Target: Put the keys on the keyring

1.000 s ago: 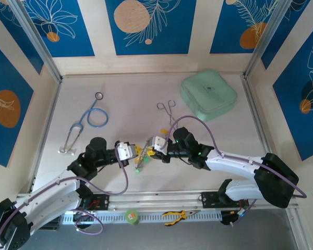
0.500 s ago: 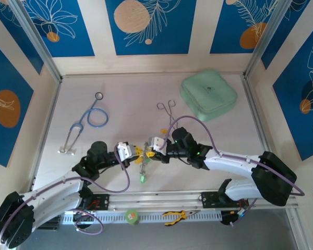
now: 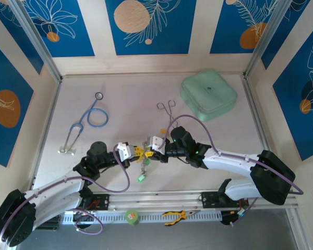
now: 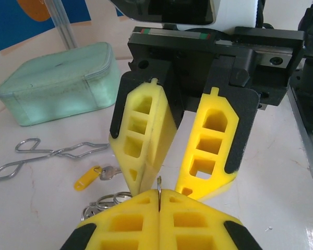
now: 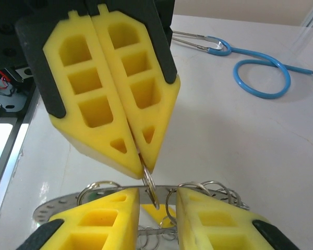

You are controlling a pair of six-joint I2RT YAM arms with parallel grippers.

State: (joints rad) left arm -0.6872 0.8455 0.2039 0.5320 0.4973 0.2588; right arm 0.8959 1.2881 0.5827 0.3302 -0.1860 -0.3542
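Grip comes from the left tool [image 5: 142, 159]: its yellow pads are pressed flat together on one thin wire loop at the rim of the keyring [image 5: 49, 209], probably to hold that loop steady so a key can be threaded onto it. The right tool [image 5: 156, 197] faces it tip to tip, with its jaws partly apart. They straddle the same loop and close on nothing, a gap that looks meant to leave room for working the loop open.

The keyring sits between the two tools, near the front middle of the desk [image 3: 125, 104]; it is lifted clear. Its flat silvery plate runs crosswise under the right tool, while the pinched loop stands edge-on, rising into the left pads. A green key [image 3: 141, 178] trails from it, its long axis toward the near edge of the desk. A yellow key [image 4: 87, 178] lies loose near the forceps [image 4: 47, 154], its metal end toward the tools.
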